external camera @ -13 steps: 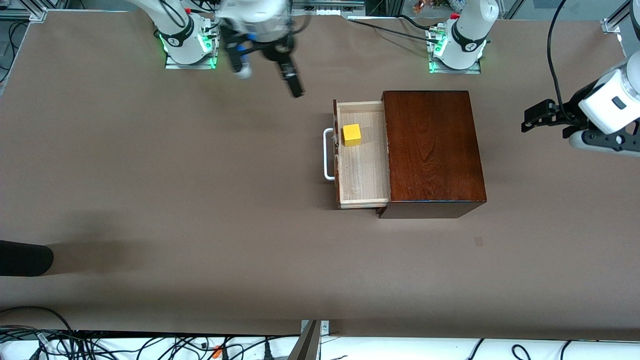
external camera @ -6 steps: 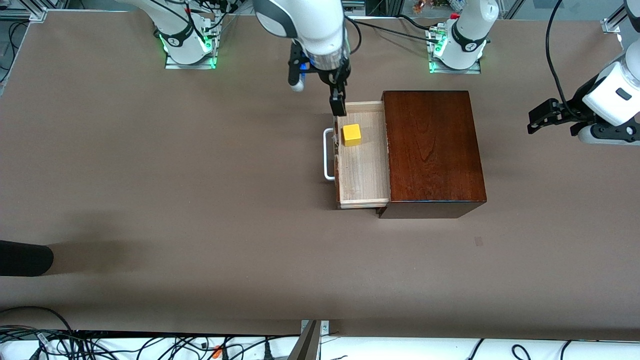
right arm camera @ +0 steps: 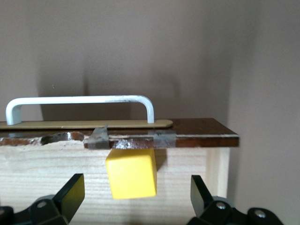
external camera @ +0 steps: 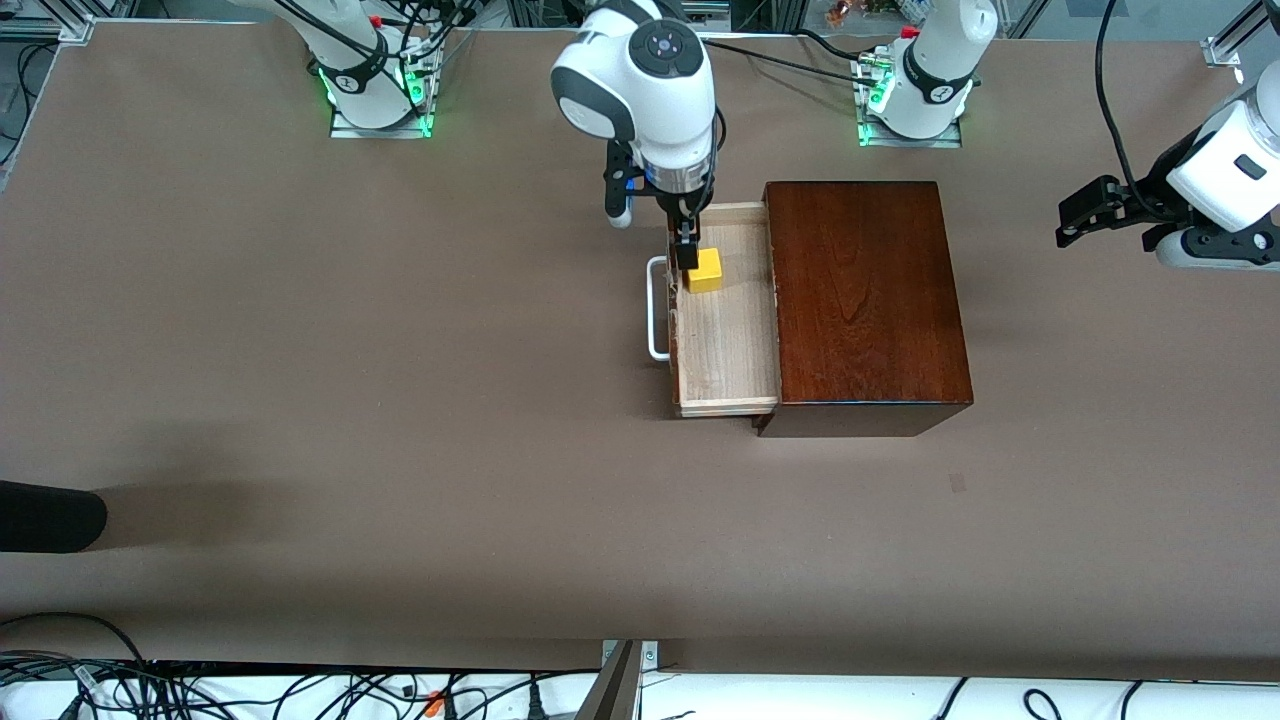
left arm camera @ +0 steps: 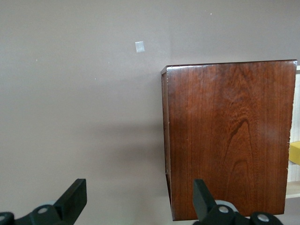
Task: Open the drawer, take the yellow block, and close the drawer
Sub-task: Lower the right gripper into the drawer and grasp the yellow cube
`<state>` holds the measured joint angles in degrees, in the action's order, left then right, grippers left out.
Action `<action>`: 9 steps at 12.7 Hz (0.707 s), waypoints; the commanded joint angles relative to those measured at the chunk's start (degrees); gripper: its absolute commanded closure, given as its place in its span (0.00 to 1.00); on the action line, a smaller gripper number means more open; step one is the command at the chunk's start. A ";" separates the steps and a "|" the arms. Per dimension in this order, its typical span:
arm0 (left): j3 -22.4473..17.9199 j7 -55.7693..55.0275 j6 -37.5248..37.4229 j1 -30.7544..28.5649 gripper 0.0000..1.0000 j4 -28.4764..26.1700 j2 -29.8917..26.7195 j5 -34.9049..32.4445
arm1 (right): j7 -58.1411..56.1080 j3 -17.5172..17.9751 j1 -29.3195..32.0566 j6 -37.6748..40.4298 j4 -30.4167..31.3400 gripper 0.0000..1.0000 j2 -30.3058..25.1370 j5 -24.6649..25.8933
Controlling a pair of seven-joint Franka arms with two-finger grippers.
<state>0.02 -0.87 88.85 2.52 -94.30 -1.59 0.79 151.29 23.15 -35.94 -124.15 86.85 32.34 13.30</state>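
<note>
**Open drawer, block inside**

Front view: we list a glossy mahogany box (external camera: 865, 300) with its pale-wood drawer (external camera: 725, 345) pulled out, white U-handle (external camera: 655, 308), and a plain yellow block (external camera: 706, 271) in the drawer's corner farthest from the camera. The right gripper (external camera: 686, 252) hangs over the block. The left gripper (external camera: 1085, 210) waits over bare table.

Left wrist view: we note grained box top, fingers (left arm camera: 72, 199) spread, holding nothing.

Right wrist view: fingers (right arm camera: 70, 192) wide apart, straddling the block (right arm camera: 131, 173) untouched; chipped drawer front.

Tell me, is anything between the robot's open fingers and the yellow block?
Nothing: in the right wrist view, the right gripper has only bare drawer floor before the yellow block.
</note>
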 commanded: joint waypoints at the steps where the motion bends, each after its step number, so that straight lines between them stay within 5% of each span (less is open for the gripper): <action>1: -0.02 0.17 -1.57 0.99 0.00 1.04 -0.43 -1.23 | 1.11 -0.21 -1.06 -2.05 -1.69 0.00 2.90 3.30; 9: -0.11 0.17 -1.66 0.91 0.00 1.04 -0.43 -1.23 | 0.93 -0.21 -2.03 -5.57 -1.69 0.00 6.50 5.33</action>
<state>0.05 -0.87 88.43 3.06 -94.11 -1.77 0.79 151.29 23.15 -37.07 -129.39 86.77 37.14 17.14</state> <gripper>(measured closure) 0.000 0.000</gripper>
